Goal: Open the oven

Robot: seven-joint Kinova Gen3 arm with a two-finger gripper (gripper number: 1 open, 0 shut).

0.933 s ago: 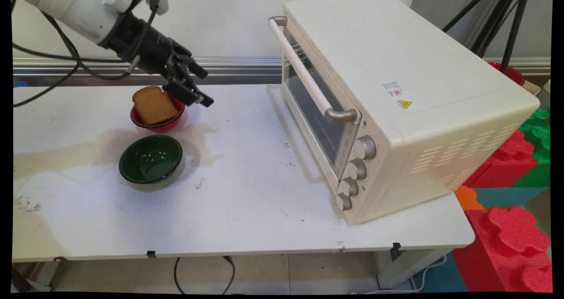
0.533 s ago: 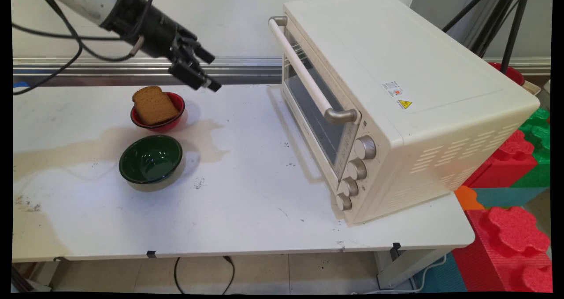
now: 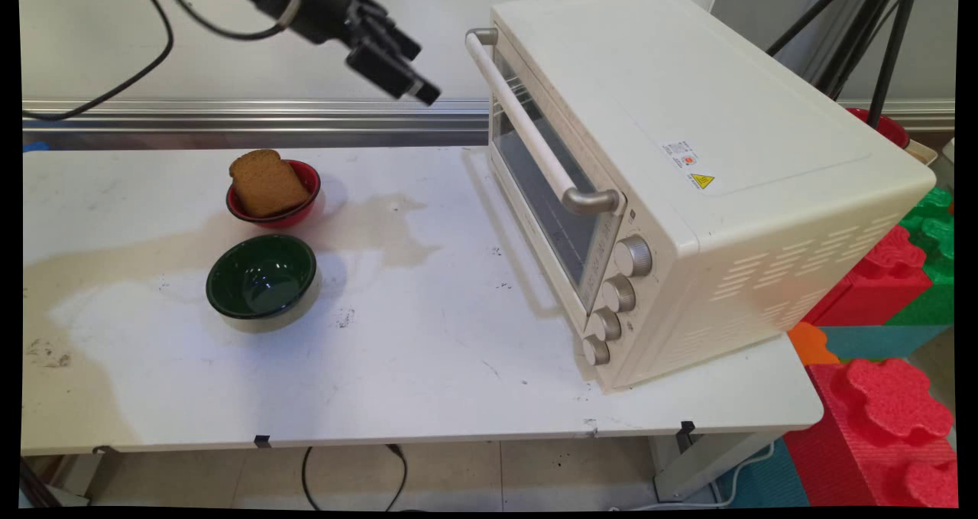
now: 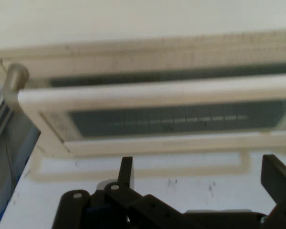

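My black gripper point(image 3: 409, 68) hangs high above the table's back, open and empty, pointing toward the cream toaster oven point(image 3: 688, 160). It is a short way left of the oven's door handle point(image 3: 527, 121). In the hand view the fingers point(image 4: 126, 171) stand wide apart, and the gripper point(image 4: 200, 174) faces the closed glass door and the handle bar point(image 4: 157, 93). Back on the left of the table a slice of brown bread point(image 3: 266, 181) leans in a red bowl point(image 3: 304, 212). A green bowl point(image 3: 261, 276) sits just in front of it, with nothing in it.
The oven fills the table's right half, with knobs point(image 3: 633, 257) on its near front. Red and green foam blocks point(image 3: 886, 397) are stacked to the right of the table point(image 3: 428, 351). A metal rail point(image 3: 229, 110) runs along the wall behind.
The gripper has risen from beside the red bowl and travelled right toward the oven's handle. Bread and bowls have stayed put.
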